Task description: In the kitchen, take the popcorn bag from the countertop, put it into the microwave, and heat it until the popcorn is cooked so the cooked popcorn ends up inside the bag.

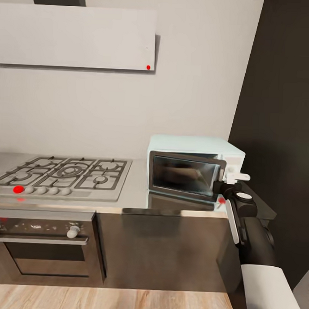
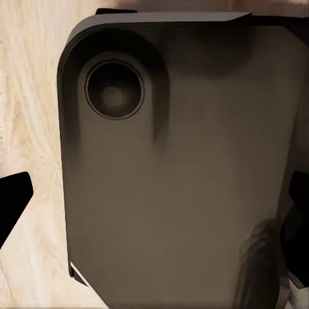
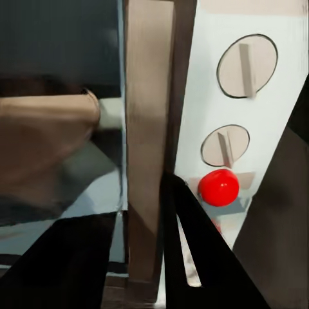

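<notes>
Popcorn bag [image 3: 45,138] sits inside the microwave [image 1: 190,151], seen through the dark door glass as a tan, bulging sack in the right wrist view; from the head camera the glass gives only murky reflections. The right gripper [image 1: 236,177] is at the free edge of the partly open microwave door, fingers spread. I cannot tell the left fingers' state.

Soft even light, mirror glare along the countertop [image 1: 139,203], wrist views blurred.
</notes>
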Available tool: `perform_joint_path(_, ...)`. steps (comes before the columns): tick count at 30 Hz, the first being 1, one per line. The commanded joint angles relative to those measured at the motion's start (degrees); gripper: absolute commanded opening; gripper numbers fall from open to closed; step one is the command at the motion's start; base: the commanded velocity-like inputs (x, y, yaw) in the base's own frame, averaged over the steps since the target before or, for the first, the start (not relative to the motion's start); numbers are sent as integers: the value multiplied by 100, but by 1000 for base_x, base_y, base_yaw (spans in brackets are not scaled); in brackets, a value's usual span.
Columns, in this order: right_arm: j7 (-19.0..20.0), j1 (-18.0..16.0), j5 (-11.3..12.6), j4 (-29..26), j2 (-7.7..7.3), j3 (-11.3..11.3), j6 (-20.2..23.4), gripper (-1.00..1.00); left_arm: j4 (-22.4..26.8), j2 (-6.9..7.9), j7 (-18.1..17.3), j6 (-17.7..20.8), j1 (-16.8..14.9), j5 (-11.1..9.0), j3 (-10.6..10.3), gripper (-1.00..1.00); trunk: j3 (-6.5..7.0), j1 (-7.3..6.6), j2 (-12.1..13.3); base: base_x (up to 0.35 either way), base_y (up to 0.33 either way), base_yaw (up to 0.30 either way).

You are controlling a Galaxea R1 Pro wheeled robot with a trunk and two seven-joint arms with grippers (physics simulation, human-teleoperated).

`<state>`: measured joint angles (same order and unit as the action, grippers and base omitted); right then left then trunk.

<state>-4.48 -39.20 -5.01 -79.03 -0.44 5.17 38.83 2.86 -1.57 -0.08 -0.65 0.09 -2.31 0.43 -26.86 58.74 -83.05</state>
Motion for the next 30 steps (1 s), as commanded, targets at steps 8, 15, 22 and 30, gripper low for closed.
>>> perform_joint_path(8,26,0,185,2,-3,-392,17,-100,4,-1,-1,-12,-1,-24,1,100,-7,-1,-2,-164,101,0)
perform_joint_path(15,26,0,179,2,-7,-390,19,-100,4,-1,-1,-14,-1,-24,1,100,-7,-1,-2,-163,94,0)
perform_joint_path(22,33,0,185,2,-12,-387,19,-100,4,-1,-1,-12,-1,-24,1,100,-7,-1,-2,-50,9,0)
perform_joint_path(30,71,0,159,-6,-9,-395,105,100,4,-1,-1,-10,-1,-24,1,100,-7,-1,-2,-1,0,0)
